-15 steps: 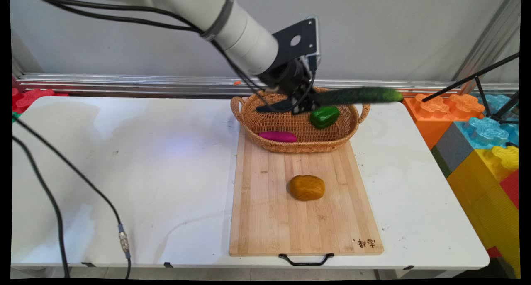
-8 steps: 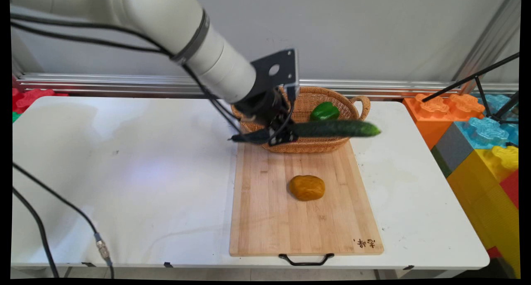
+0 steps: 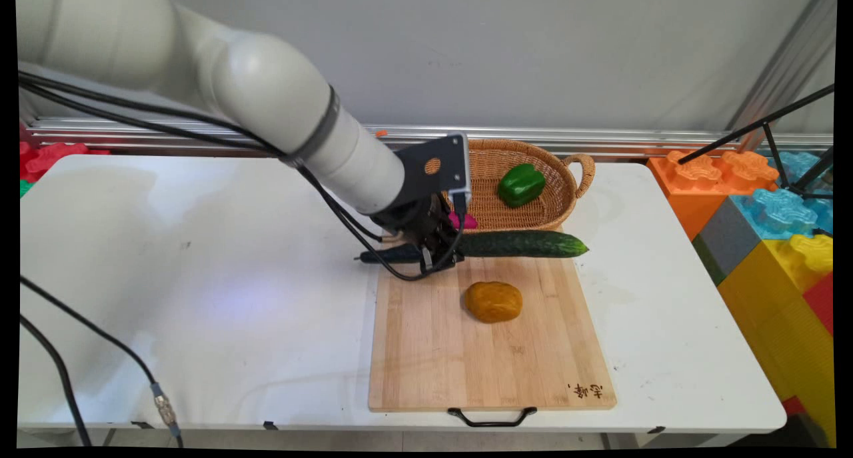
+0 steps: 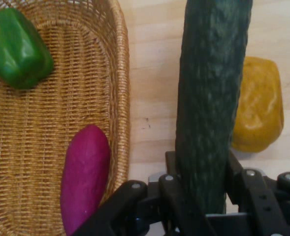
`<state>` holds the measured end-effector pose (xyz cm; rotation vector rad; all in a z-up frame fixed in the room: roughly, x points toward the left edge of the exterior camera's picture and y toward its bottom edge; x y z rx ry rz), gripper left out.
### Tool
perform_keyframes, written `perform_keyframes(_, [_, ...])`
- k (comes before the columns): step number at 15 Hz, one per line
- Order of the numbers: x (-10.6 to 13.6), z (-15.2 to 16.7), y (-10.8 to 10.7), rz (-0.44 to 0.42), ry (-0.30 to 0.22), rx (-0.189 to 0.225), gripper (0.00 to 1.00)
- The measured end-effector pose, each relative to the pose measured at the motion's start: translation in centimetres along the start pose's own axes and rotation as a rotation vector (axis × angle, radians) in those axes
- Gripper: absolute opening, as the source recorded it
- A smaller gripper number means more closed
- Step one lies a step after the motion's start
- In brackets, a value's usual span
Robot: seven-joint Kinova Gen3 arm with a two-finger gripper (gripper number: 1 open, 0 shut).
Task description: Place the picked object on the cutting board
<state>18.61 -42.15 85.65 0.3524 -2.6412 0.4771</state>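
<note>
My gripper (image 3: 436, 255) is shut on a long dark green cucumber (image 3: 520, 244), held level just above the far end of the wooden cutting board (image 3: 426, 351). In the hand view the cucumber (image 4: 211, 98) runs up from between the fingers of the gripper (image 4: 204, 196). A yellow-brown potato (image 3: 493, 301) lies on the board a little nearer than the cucumber; the potato (image 4: 260, 105) shows to the cucumber's right in the hand view. Behind it stands a wicker basket (image 3: 560, 201) holding a green bell pepper (image 3: 520, 184) and a purple sweet potato (image 4: 85, 174).
Big coloured toy blocks (image 3: 773, 231) are stacked off the table's right edge, with a black tripod leg (image 3: 766, 121) above them. Black cables (image 3: 80, 351) hang over the table's left front. A metal rail (image 3: 200, 135) runs along the wall behind.
The arm has carried the cucumber from above the basket down and toward the near side, so it now hangs low over the board's far end, in front of the basket.
</note>
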Motion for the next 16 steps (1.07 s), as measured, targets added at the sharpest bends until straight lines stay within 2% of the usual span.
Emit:
perform_keyframes(10, [-1.0,5.6,0.9,-0.051,-0.028,0.030,0.00])
perform_keyframes(11, [-1.0,6.0,1.0,-0.055,-0.028,0.029,1.00])
perform_keyframes(16, [-0.8,7.1,1.5,-0.070,-0.031,0.013,1.00])
